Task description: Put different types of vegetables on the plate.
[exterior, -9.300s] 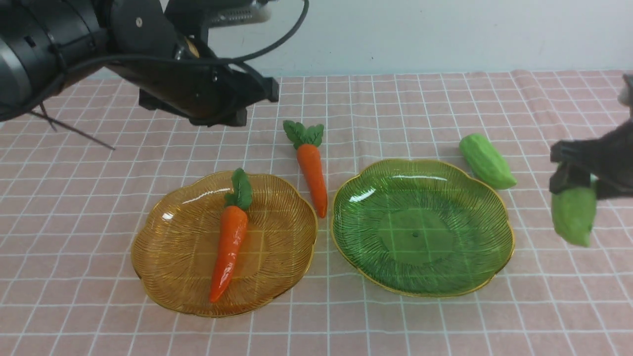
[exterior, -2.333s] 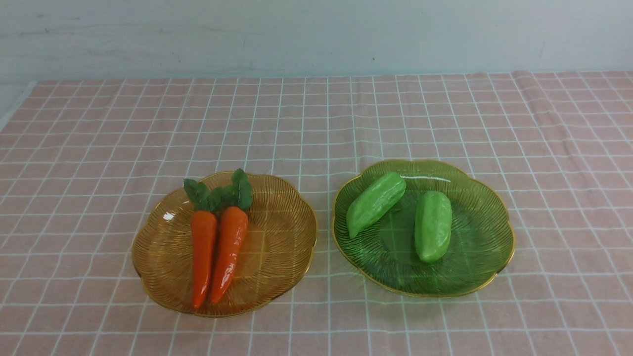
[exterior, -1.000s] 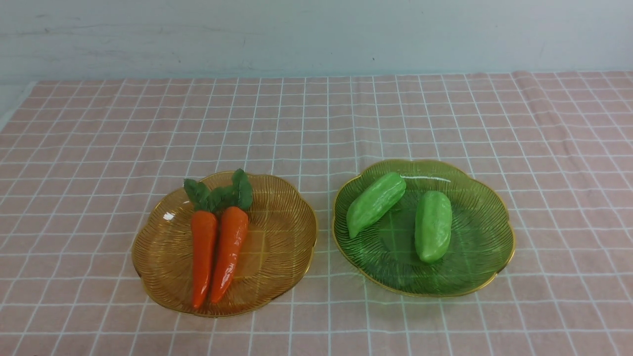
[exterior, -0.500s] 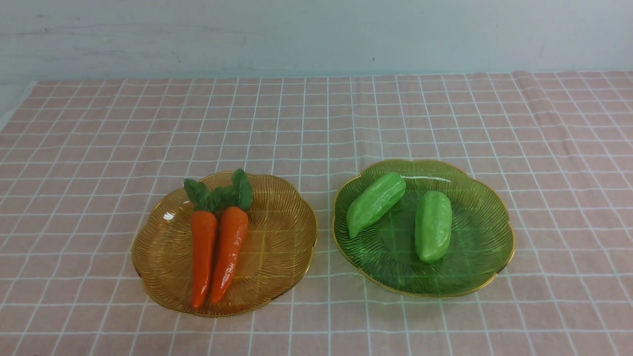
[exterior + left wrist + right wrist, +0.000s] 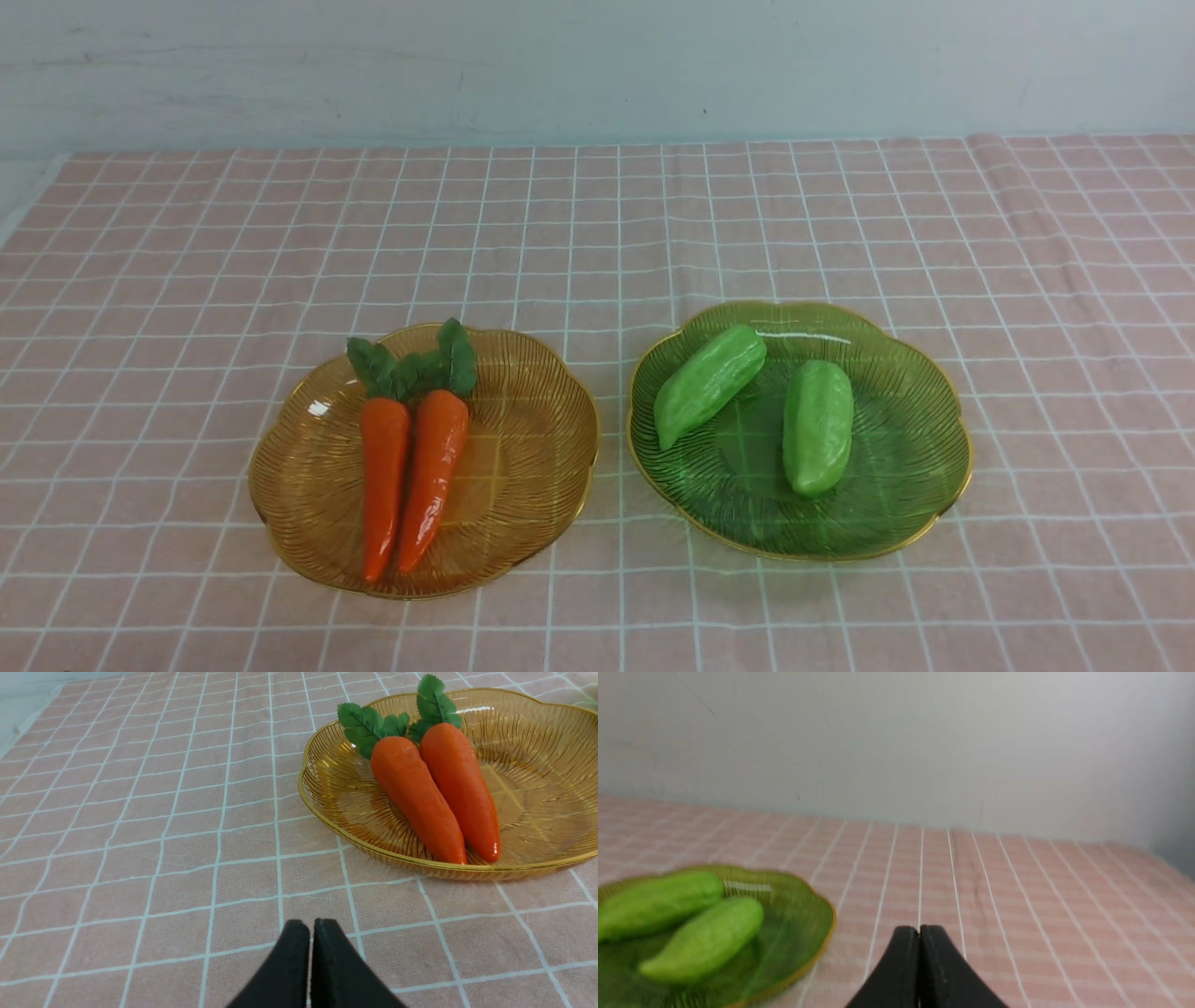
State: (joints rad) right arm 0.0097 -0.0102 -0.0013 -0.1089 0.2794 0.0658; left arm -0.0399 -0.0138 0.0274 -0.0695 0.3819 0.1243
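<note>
Two orange carrots [image 5: 385, 490] [image 5: 431, 476] with green tops lie side by side on the amber plate [image 5: 532, 448]. Two light green gourds [image 5: 708, 383] [image 5: 818, 426] lie on the green plate [image 5: 906, 467]. Neither arm shows in the front view. In the left wrist view my left gripper [image 5: 310, 926] is shut and empty over the cloth, short of the amber plate [image 5: 537, 793] and its carrots [image 5: 413, 795] [image 5: 460, 784]. In the right wrist view my right gripper [image 5: 919, 933] is shut and empty, beside the green plate [image 5: 803, 933] with its gourds [image 5: 656, 903] [image 5: 705, 940].
A pink checked cloth [image 5: 597, 224] covers the table up to a pale wall [image 5: 597, 65] at the back. The cloth's left edge [image 5: 28, 210] shows at the far left corner.
Over 9 s both arms left the front view; the second carrot went onto the amber plate and both gourds onto the green plate. Nothing on the table has moved in the last 2 s.
</note>
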